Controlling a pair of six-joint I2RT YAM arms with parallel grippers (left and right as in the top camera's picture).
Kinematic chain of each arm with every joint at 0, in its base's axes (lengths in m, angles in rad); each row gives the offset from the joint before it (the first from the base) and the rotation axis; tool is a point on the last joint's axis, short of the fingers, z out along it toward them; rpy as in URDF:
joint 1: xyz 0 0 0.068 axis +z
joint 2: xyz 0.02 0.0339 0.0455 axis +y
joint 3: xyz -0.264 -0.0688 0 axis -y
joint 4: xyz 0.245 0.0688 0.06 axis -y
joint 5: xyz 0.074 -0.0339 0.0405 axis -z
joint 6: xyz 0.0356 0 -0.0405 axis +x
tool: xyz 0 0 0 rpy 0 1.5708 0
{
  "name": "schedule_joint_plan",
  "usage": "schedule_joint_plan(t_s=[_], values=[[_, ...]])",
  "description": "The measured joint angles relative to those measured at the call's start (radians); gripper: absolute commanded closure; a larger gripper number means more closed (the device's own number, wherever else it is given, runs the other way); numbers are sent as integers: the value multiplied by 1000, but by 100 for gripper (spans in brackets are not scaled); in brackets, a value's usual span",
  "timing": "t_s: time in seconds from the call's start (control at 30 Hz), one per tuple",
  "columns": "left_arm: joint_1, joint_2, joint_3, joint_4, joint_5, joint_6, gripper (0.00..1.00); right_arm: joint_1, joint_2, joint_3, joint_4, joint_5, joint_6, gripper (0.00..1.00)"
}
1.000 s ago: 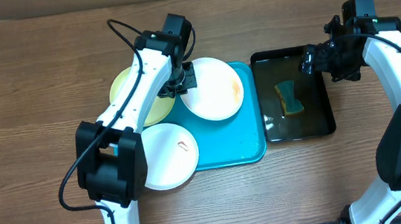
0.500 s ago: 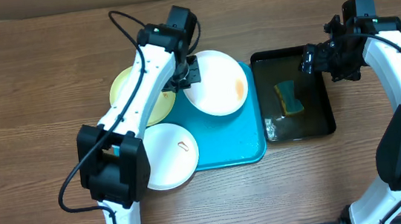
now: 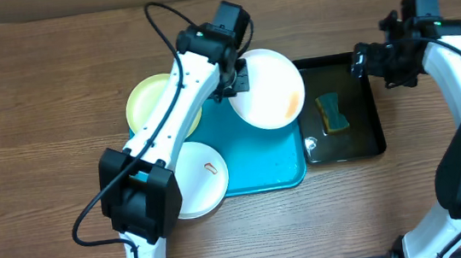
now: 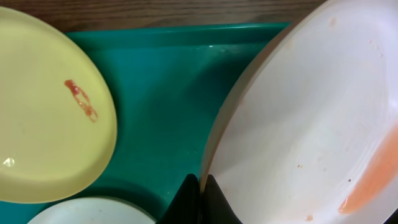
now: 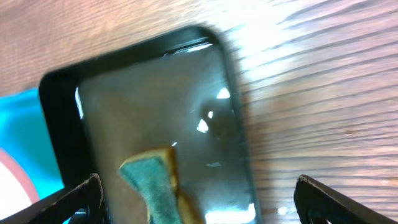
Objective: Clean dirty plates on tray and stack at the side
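Observation:
My left gripper [image 3: 231,76] is shut on the left rim of a white plate [image 3: 269,89] with an orange-red smear, held above the turquoise tray [image 3: 260,160] and reaching over the black tray's left edge. In the left wrist view the fingers [image 4: 199,198] pinch that plate [image 4: 305,124]. A yellow-green plate [image 3: 152,105] with a red smear lies at the tray's back left, also in the left wrist view [image 4: 43,106]. Another white plate [image 3: 191,180] lies at the tray's front left. My right gripper [image 3: 359,65] is open and empty above the black tray's back right corner.
A glossy black tray [image 3: 367,136] holding water and a teal-and-yellow sponge [image 3: 332,112] stands right of the turquoise tray; both show in the right wrist view, the tray [image 5: 56,99] and the sponge [image 5: 155,186]. Bare wooden table lies all around.
My left gripper has carried the smeared white plate to the right, from over the tray toward the black tray. The right gripper has shifted slightly back and right.

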Motion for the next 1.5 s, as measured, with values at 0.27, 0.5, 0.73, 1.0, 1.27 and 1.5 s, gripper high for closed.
schedule_joint_plan(t_s=[0.27, 0.5, 0.73, 1.0, 1.27, 1.5], values=[[-103, 0, 13, 57, -92, 19, 96, -251, 0, 0, 16, -4, 46, 0], [-191, 0, 13, 110, -182, 45, 96, -455, 0, 0, 18, -3, 78, 0], [-284, 0, 34, 133, -288, 85, 96, -528, 0, 0, 18, -3, 87, 0], [-454, 0, 58, 215, -574, 183, 96, -531, 0, 0, 18, -4, 89, 0], [-585, 0, 61, 375, -838, 357, 96, -531, 0, 0, 18, -4, 88, 0], [-626, 0, 61, 435, -961, 486, 96, -531, 0, 0, 18, -4, 89, 0]])
